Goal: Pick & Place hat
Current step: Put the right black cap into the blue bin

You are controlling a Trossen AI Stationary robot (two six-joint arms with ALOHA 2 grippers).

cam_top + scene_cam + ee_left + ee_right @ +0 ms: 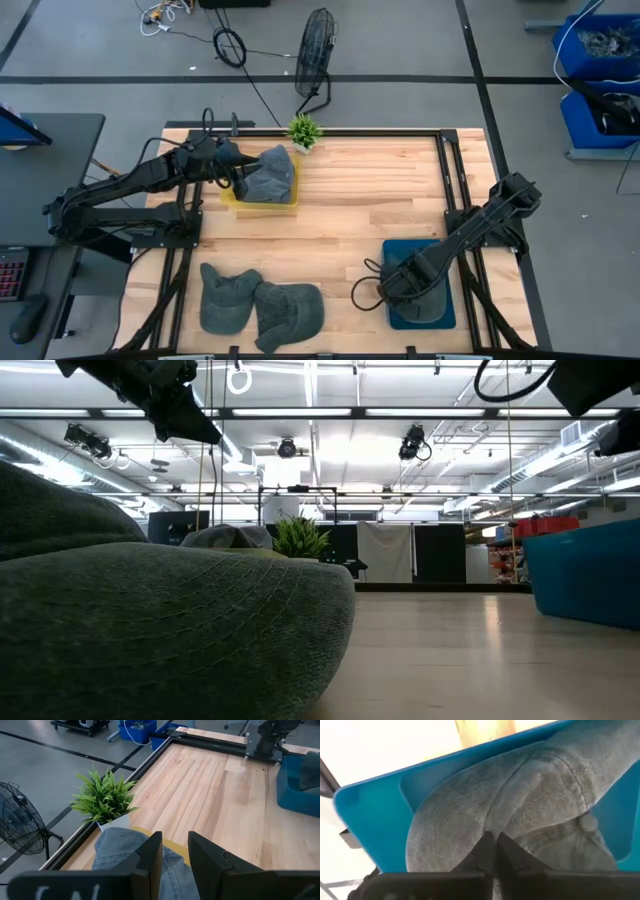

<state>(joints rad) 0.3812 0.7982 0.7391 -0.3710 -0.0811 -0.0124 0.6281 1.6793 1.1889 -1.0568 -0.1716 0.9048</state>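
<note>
A grey-blue denim hat [270, 175] lies in a yellow bin [262, 203] by the table's far left. My left gripper [175, 852] is open just above this hat's [117, 847] left side, fingers slanting down. Another grey hat [520, 805] lies in the blue bin [395, 255] at the near right. My right gripper [493, 840] reaches down into that bin and is shut on the hat. Two dark green hats [228, 297] [290, 310] lie flat at the table's near edge. My right gripper pinches the grey hat's cloth on the crown [492, 827], a short way from the top button [590, 822], between its two fingertips. The fingers come from above, pointing down. The hat rests in the blue bin [375, 815]; one layer or several, I cannot tell.
A small potted plant [303, 130] stands at the far edge beside the yellow bin. Bare wood [380, 190] spans the table's middle. Black frame rails [450, 170] run along the sides. A floor fan [315, 45] and cables lie beyond the table.
</note>
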